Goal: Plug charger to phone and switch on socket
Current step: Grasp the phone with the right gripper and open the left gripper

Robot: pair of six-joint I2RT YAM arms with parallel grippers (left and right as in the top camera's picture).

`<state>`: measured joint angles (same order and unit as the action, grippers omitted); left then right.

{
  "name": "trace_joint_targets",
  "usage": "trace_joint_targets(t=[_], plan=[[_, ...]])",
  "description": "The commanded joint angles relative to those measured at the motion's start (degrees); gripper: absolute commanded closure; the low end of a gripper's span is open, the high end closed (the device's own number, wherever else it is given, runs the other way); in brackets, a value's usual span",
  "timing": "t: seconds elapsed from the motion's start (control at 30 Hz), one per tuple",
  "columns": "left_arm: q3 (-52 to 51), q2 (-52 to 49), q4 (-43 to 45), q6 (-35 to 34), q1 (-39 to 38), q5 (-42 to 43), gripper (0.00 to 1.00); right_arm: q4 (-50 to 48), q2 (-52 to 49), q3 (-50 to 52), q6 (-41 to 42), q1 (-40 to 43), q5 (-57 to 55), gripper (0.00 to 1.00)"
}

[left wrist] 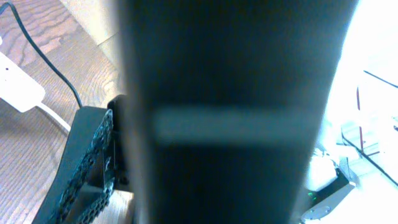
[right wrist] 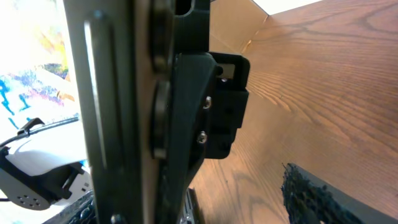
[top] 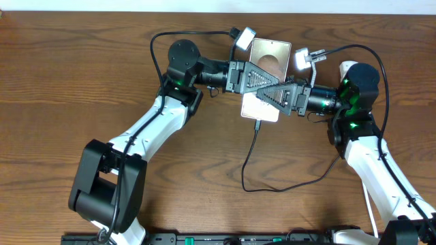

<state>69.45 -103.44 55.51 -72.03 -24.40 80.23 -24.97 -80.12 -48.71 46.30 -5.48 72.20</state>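
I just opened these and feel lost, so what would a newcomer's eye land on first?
First, the left gripper and the right gripper crossing at the top centre of the overhead view, over the bronze-brown phone with its shining white lower half. Next, the thin black charger cable, looping down the wooden table from just below the phone. Both wrist views are mostly blocked by dark close-up parts.

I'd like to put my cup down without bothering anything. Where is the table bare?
Bare wood lies left of the left arm and right of the right arm. Between the arms, the charger loops across. Crowded: the middle, where the left gripper and right gripper cross by the phone.
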Motion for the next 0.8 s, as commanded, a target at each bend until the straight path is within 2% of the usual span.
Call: trace_joint_targets(t=[0.0, 0.17, 0.33, 0.43, 0.53, 0.57, 0.6, 0.63, 0.77], plan=[[0.1, 1.3, 0.7, 0.0, 0.2, 1.4, 0.93, -0.1, 0.3, -1.0, 0.3, 0.1, 0.7, 0.27], [0.1, 1.3, 0.7, 0.0, 0.2, 1.5, 0.93, -0.1, 0.3, -1.0, 0.3, 0.1, 1.4, 0.45], [0.1, 1.3, 0.7, 0.0, 0.2, 1.5, 0.93, 0.0, 0.3, -1.0, 0.3, 0.1, 1.4, 0.7], [0.1, 1.3, 0.7, 0.0, 0.2, 1.4, 0.92, 0.3, 0.3, -1.0, 0.3, 0.1, 1.5, 0.74], [0.1, 1.3, 0.7, 0.0, 0.2, 1.4, 0.93, 0.6, 0.3, -1.0, 0.3, 0.1, 1.9, 0.72], [0.1, 1.3, 0.7, 0.0, 0.2, 1.4, 0.93, 0.6, 0.3, -1.0, 0.3, 0.1, 2.3, 0.68], [0.1, 1.3, 0.7, 0.0, 0.2, 1.4, 0.93, 0.6, 0.3, -1.0, 0.4, 0.1, 2.8, 0.6], [0.1, 1.3, 0.7, 0.0, 0.2, 1.4, 0.92, 0.6, 0.3, -1.0, 0.4, 0.1, 3.4, 0.57], [0.1, 1.3, 0.7, 0.0, 0.3, 1.4, 0.93, 1.2, 0.3, -1.0, 0.4, 0.1, 5.8, 0.57]])
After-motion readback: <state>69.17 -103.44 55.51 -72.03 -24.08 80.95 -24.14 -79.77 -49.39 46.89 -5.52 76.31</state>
